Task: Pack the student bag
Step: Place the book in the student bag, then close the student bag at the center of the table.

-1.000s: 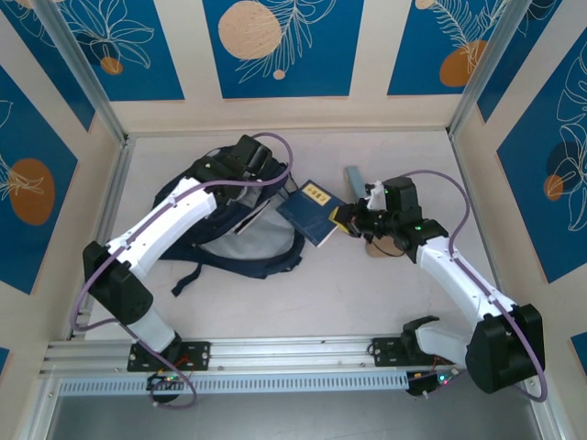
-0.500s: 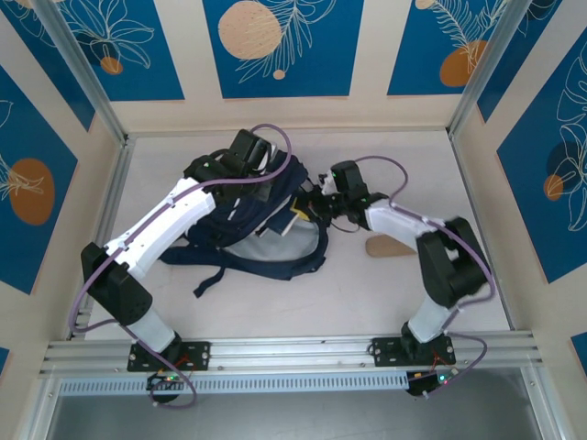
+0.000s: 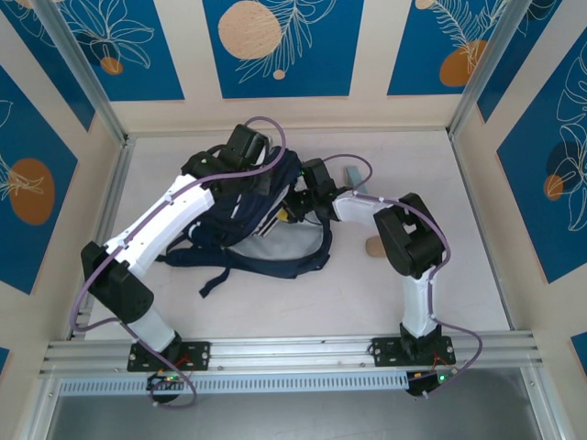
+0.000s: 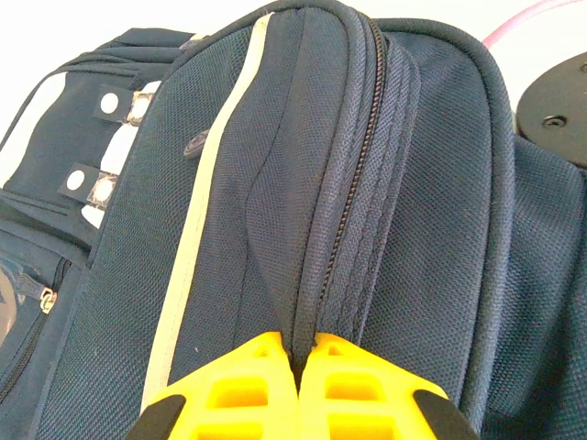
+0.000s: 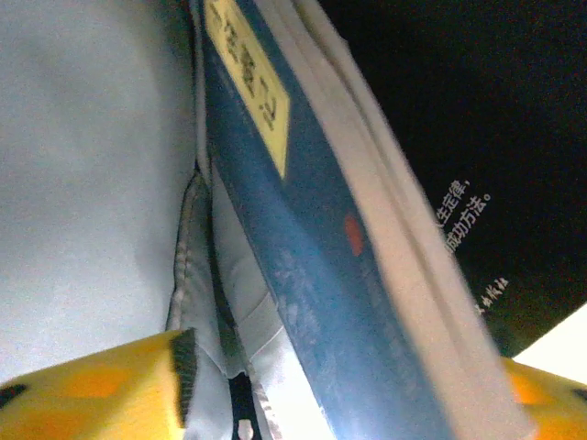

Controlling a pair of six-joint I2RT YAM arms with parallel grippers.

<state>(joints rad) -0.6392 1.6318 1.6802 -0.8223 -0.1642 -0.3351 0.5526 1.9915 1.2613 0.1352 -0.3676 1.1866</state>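
The bag (image 3: 286, 179) lay on the worktop (image 3: 459, 275), just off its middle toward 10 o'clock, with its mouth facing 3 o'clock. Its loose straps (image 3: 220, 266) trailed toward 7 o'clock. The left tool (image 3: 260, 183) sat on the bag's upper rim. In the wrist view the left tool (image 4: 298, 353) had its yellow fingers together, clamped on the zip seam of the bag (image 4: 275, 183).

The right tool (image 3: 295, 209) reached into the mouth from 3 o'clock. Its wrist view showed the right tool (image 5: 321, 394) with fingers apart around a blue book (image 5: 303, 257) with a yellow label. Pale lining (image 5: 83, 183) showed between the left finger and the book.

On the bare worktop a tan piece (image 3: 376, 246) lay at 4 o'clock of the right tool. A pale blue piece (image 3: 351, 174) lay at 2 o'clock, partly behind the right arm.
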